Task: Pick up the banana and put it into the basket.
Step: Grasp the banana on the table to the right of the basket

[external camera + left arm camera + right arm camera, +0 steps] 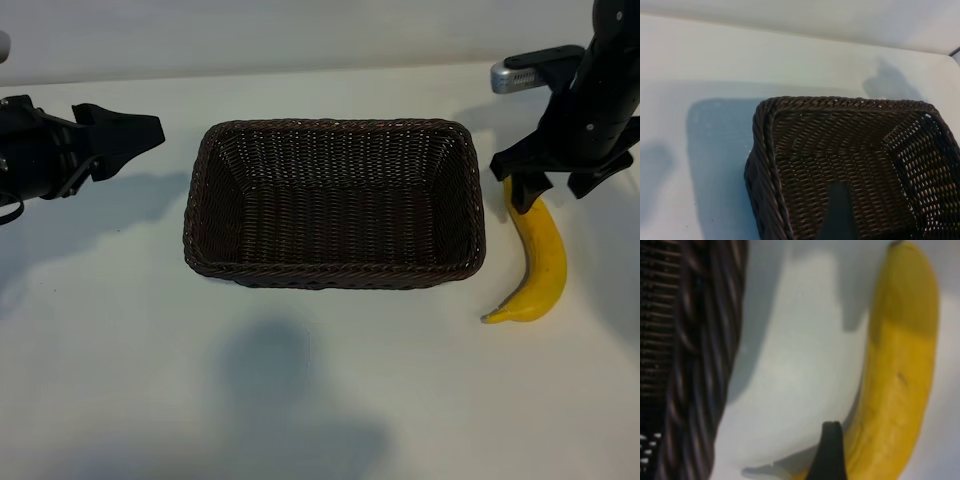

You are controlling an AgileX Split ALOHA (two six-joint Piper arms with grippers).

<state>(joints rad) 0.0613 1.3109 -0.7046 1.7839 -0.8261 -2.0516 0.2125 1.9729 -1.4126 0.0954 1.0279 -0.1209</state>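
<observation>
A bright yellow banana (541,262) lies on the white table just right of the dark brown wicker basket (335,272), which holds nothing. My right gripper (556,188) hangs over the banana's far end, open, with one finger (525,192) overlapping that end and the other to its right. In the right wrist view the banana (900,380) runs alongside one dark finger (830,455), and the basket wall (695,365) is close by. My left gripper (135,145) sits open at the table's left, apart from the basket, aimed at it; its wrist view shows the basket (850,165).
A silver-grey block (525,72) on the right arm sits above the basket's far right corner. White table (300,390) spreads in front of the basket and between it and the left arm.
</observation>
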